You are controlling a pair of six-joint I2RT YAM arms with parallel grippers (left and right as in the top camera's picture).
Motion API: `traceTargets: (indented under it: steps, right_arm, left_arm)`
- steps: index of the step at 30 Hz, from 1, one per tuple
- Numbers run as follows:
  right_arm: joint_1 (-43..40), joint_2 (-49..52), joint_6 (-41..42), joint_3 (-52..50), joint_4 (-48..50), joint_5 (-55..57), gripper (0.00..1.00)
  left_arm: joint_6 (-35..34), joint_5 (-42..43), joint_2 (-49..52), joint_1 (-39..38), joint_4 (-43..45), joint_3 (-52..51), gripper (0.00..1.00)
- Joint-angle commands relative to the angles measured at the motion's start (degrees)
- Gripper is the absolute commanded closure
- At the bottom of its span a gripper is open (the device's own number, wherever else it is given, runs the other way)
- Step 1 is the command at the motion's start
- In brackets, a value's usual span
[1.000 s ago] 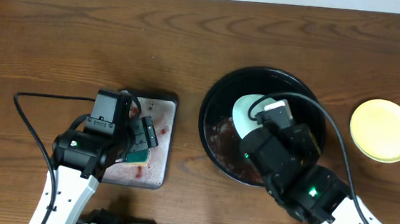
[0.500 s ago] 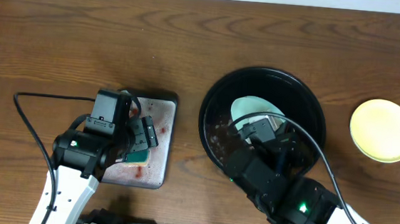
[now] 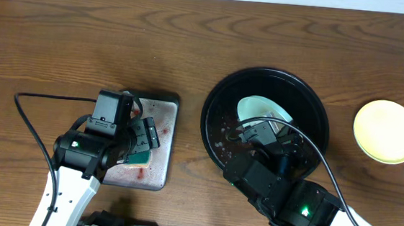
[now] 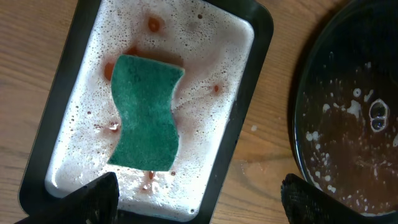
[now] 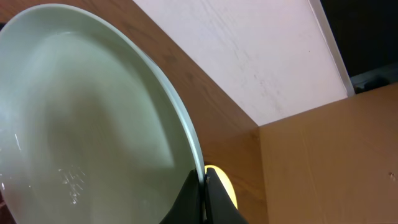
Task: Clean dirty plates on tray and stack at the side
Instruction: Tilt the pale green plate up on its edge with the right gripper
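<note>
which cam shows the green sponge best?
Left wrist: the sponge lies fully visible, flat in the foamy white tray. Overhead shows only a green edge under the left gripper. Right wrist shows none of it.

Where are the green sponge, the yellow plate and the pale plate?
green sponge (image 4: 146,115), left wrist view, middle of top face
yellow plate (image 3: 386,131), overhead view, its centre
pale plate (image 5: 81,118), right wrist view, its inner face

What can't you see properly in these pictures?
Overhead: the sponge is mostly hidden under the left gripper.
Overhead: the right arm covers part of the pale plate.
Left wrist: the picture's edge cuts off the black tray.
Right wrist: only a sliver of yellow plate shows.
</note>
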Motion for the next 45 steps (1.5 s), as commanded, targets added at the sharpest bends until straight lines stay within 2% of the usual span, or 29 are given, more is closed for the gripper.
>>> traceTargets:
  steps: [1, 8, 12, 15, 17, 19, 20, 21, 23, 24, 25, 26, 28, 45]
  right_arm:
    - [0.55, -0.5, -0.26, 0.0, 0.15, 2.54, 0.99]
    - [0.55, -0.5, -0.26, 0.0, 0.15, 2.71, 0.99]
    - [0.48, -0.5, -1.49, 0.0, 0.17, 6.86, 0.99]
    - [0.55, -0.5, -1.73, 0.0, 0.96, 4.39, 0.99]
    - [0.17, -0.5, -4.28, 0.0, -0.17, 8.07, 0.99]
    - [-0.5, -0.5, -2.12, 0.0, 1.25, 11.85, 0.99]
    - [-0.46, -0.44, -2.51, 0.0, 3.93, 8.17, 0.99]
    - [-0.15, -0.37, -6.29, 0.0, 4.63, 4.22, 0.99]
    - [-0.02, -0.11, -9.14, 0.0, 3.63, 6.62, 0.99]
    - [-0.31, -0.04, -6.91, 0.0, 3.58, 10.36, 0.99]
    - [-0.24, 0.09, -4.33, 0.0, 5.46, 7.76, 0.99]
    - [-0.02, 0.13, -6.1, 0.0, 5.57, 5.29, 0.99]
    - [0.02, 0.39, -8.66, 0.0, 4.59, 7.87, 0.99]
    - [-0.15, 0.48, -7.67, 0.0, 5.92, 6.75, 0.99]
  left_arm:
    - [0.28, 0.11, 0.11, 0.2, -0.31, 0.85, 0.16]
    - [0.28, 0.11, 0.11, 0.2, -0.31, 0.85, 0.16]
    - [0.28, 0.11, 0.11, 0.2, -0.31, 0.85, 0.16]
    - [0.28, 0.11, 0.11, 0.2, -0.31, 0.85, 0.16]
    - [0.28, 0.11, 0.11, 0.2, -0.31, 0.85, 0.16]
    - [0.28, 0.11, 0.11, 0.2, -0.31, 0.85, 0.16]
    - [0.28, 0.11, 0.11, 0.2, -0.31, 0.85, 0.16]
    - [0.28, 0.11, 0.11, 0.2, -0.31, 0.85, 0.16]
    - [0.28, 0.11, 0.11, 0.2, -0.31, 0.85, 0.16]
    - [0.28, 0.11, 0.11, 0.2, -0.31, 0.85, 0.16]
    - [0.28, 0.11, 0.11, 0.2, -0.31, 0.85, 0.16]
    - [0.28, 0.11, 0.11, 0.2, -0.31, 0.85, 0.16]
    - [0.28, 0.11, 0.11, 0.2, -0.31, 0.85, 0.16]
    - [0.28, 0.11, 0.11, 0.2, -0.31, 0.85, 0.16]
